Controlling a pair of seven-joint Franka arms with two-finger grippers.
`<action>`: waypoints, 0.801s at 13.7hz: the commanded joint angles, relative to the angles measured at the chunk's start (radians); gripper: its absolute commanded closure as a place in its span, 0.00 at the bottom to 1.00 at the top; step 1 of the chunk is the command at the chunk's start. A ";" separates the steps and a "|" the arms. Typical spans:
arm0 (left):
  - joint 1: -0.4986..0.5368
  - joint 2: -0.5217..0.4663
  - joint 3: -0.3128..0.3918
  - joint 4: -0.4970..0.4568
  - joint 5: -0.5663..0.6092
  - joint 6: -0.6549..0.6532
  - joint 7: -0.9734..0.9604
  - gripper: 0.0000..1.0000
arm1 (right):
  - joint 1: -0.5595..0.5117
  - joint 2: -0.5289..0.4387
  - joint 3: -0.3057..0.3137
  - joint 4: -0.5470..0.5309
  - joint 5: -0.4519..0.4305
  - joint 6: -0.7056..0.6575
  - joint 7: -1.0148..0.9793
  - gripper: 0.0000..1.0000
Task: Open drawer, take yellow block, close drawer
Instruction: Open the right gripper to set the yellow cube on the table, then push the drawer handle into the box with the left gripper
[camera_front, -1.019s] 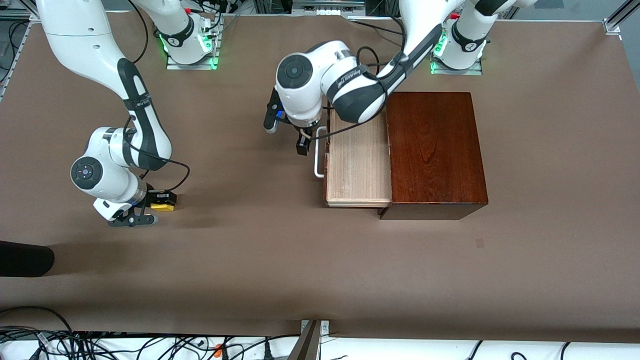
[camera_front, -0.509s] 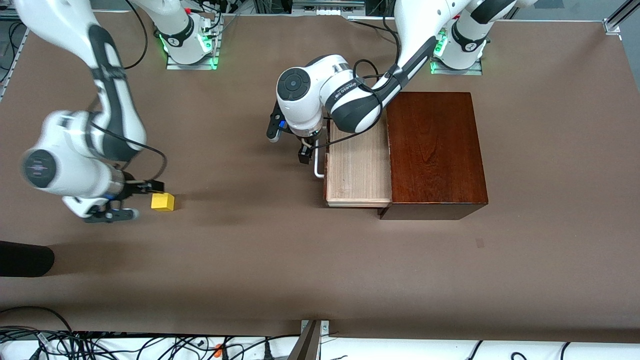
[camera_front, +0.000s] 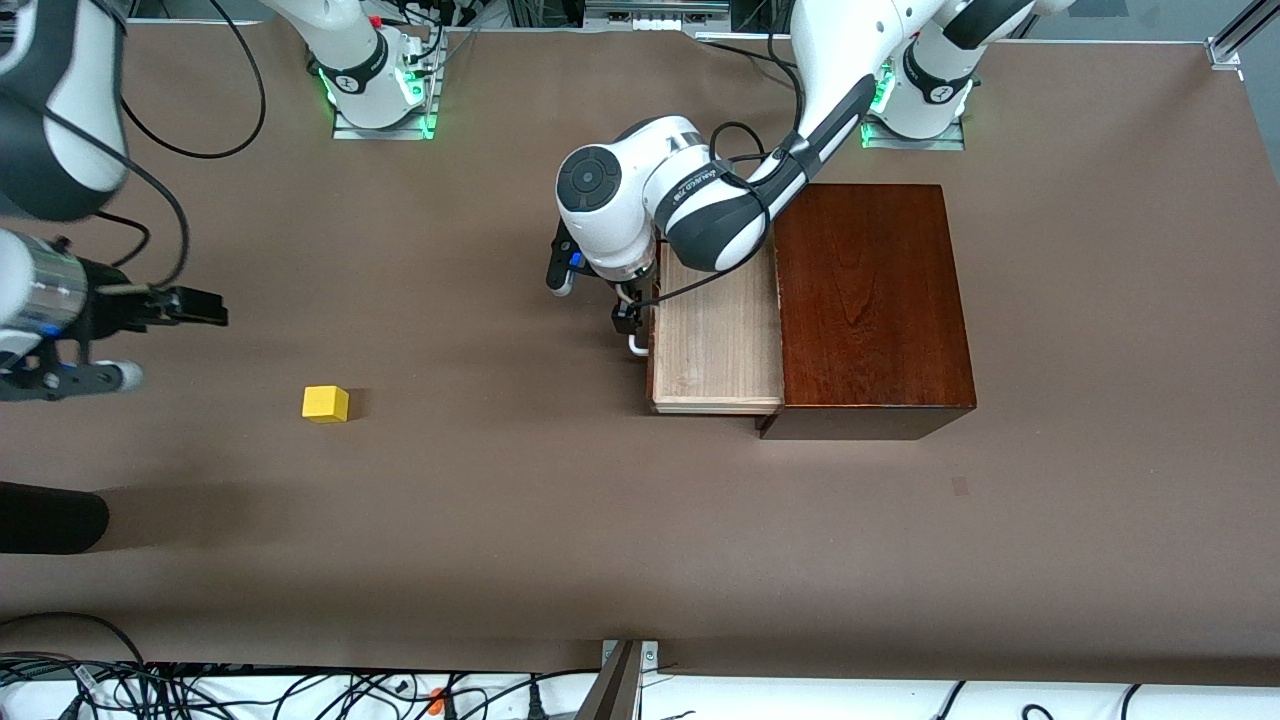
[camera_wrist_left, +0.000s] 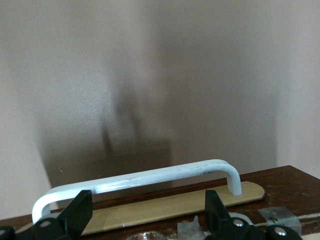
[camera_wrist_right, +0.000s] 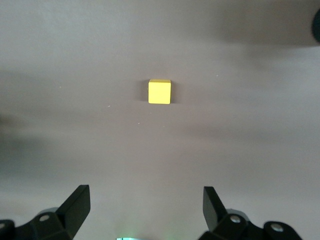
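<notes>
Right end effector (camera_front: 150, 335): It had let go of the yellow block (camera_front: 326, 403) and gone up and away from it. Its fingers (camera_wrist_right: 76, 205) were spread wide with nothing in them. It hung over the counter (camera_front: 500, 520) at the right arm's end.
Yellow block: A moment before it was between the right fingers. Now it sat alone on the bare counter, well apart from the drawer (camera_front: 715, 340), toward the right arm's end.
Left end effector (camera_front: 627, 318): It had moved in closer to the white handle (camera_wrist_left: 140, 181) at the drawer front. Its fingers (camera_wrist_left: 214, 207) stood apart, both on the same side of the bar, not squeezing it.
Drawer: It was pulled out of the dark wooden box (camera_front: 870, 300), as far as a moment before. Its pale inside looked empty.
What that meant: The block was out and put down, so I think that part was done. Only shutting the drawer looked left, and the left arm seemed about to push it in.
</notes>
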 joint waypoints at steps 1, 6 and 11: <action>-0.007 -0.011 0.019 0.008 0.032 -0.096 -0.042 0.00 | -0.023 -0.033 0.007 0.008 -0.014 -0.012 0.002 0.00; -0.003 -0.020 0.022 0.008 0.090 -0.176 -0.079 0.00 | -0.184 -0.267 0.189 -0.326 -0.112 0.152 0.016 0.00; 0.034 -0.043 0.028 -0.005 0.093 -0.222 -0.079 0.00 | -0.244 -0.361 0.211 -0.463 -0.111 0.236 0.028 0.00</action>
